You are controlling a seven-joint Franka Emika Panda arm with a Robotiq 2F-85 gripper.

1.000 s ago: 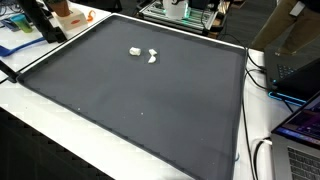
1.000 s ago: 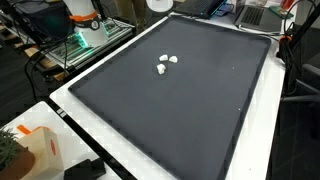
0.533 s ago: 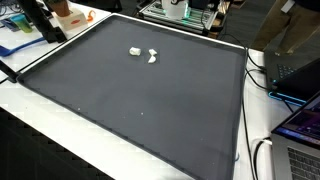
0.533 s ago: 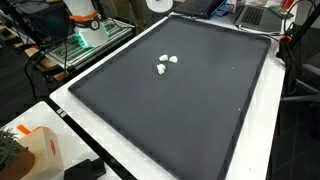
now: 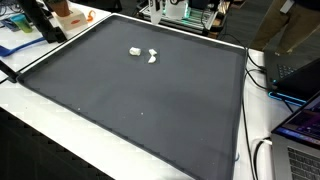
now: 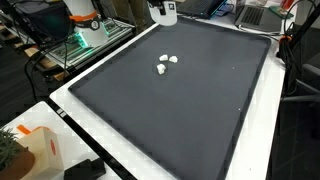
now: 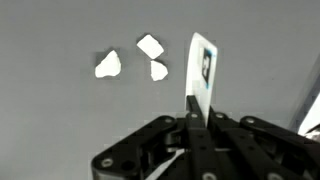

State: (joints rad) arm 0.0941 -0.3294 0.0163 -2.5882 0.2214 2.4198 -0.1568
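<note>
In the wrist view my gripper (image 7: 193,112) is shut on a thin white card (image 7: 203,72) with a dark mark on it, which stands upright between the fingers. Beyond it, three small white pieces (image 7: 150,46) lie close together on the dark grey mat (image 7: 50,120). In both exterior views the same pieces (image 5: 152,56) (image 6: 162,68) sit toward the far part of the mat. The card and the gripper's tip (image 6: 161,11) show at the top edge, high above the mat.
A white table border (image 6: 110,150) frames the mat (image 5: 150,110). An orange and white object (image 5: 68,14) stands at a corner. Cables (image 5: 262,80) and laptops (image 5: 300,125) lie along one side. A rack of equipment (image 6: 85,35) stands behind the table.
The gripper with the white card has come down into sight at the top edge of both exterior views. The white pieces have not moved.
</note>
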